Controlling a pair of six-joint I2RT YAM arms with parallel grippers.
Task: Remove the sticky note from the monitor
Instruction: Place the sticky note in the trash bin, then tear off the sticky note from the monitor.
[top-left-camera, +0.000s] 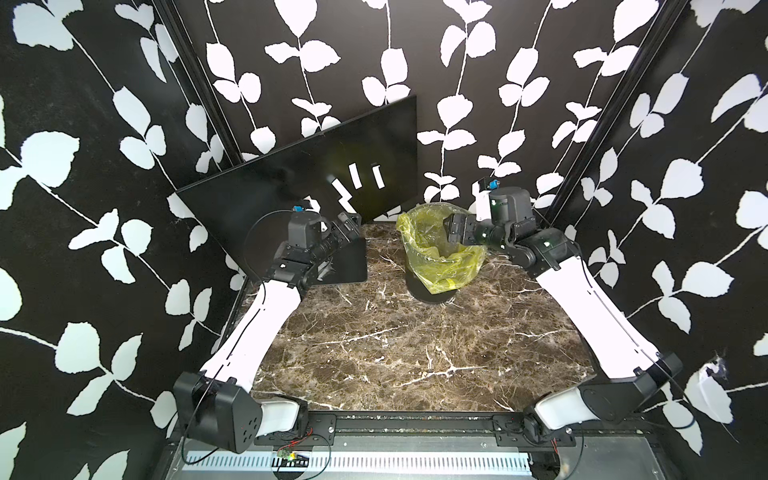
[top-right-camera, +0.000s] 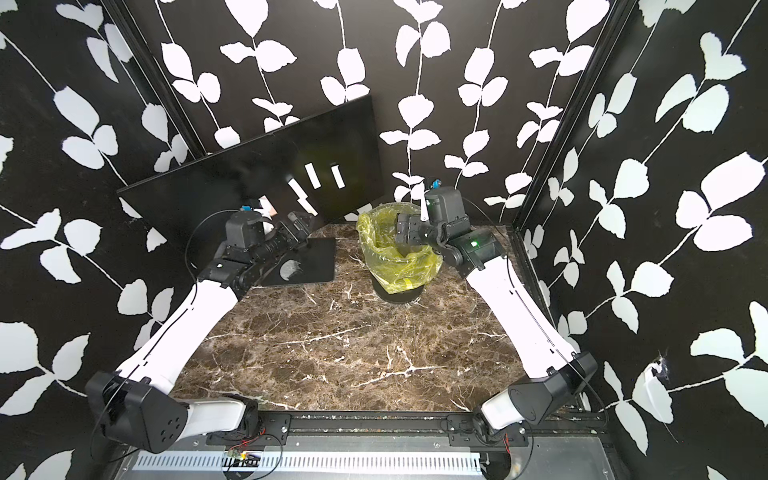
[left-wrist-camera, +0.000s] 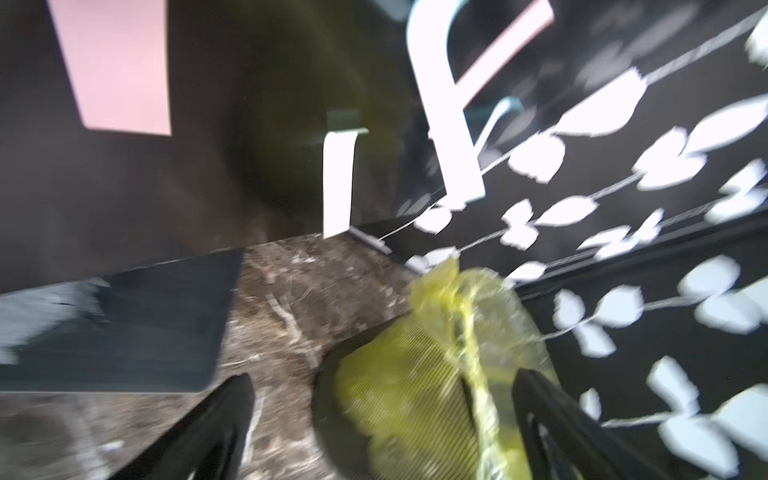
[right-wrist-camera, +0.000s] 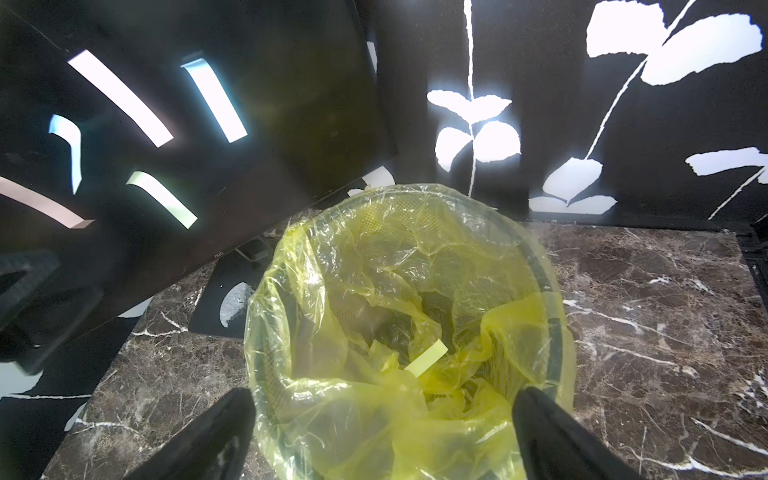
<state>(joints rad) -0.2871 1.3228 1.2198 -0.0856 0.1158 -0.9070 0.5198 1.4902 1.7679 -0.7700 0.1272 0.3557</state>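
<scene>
The monitor (top-left-camera: 270, 199) (top-right-camera: 208, 195) leans at the back left, its glossy black screen (right-wrist-camera: 249, 166) showing several pale strips that may be reflections. A pale yellow sticky note (right-wrist-camera: 426, 357) lies inside the bin's yellow liner (right-wrist-camera: 332, 257). My right gripper (right-wrist-camera: 384, 436) (top-left-camera: 451, 230) hangs open just above the bin (top-left-camera: 436, 274), holding nothing. My left gripper (left-wrist-camera: 382, 424) (top-left-camera: 349, 222) is open and empty, low in front of the screen over the stand base (top-left-camera: 345, 266). A flat pink rectangle (left-wrist-camera: 112, 66) shows on the screen in the blurred left wrist view; note or reflection, I cannot tell.
The black mesh bin (top-right-camera: 395, 270) with its yellow liner stands on the marble tabletop (top-left-camera: 374, 353) right of the monitor's base (top-right-camera: 307, 262). Black walls with white leaf patterns close in the back and both sides. Both arms reach in from the front corners.
</scene>
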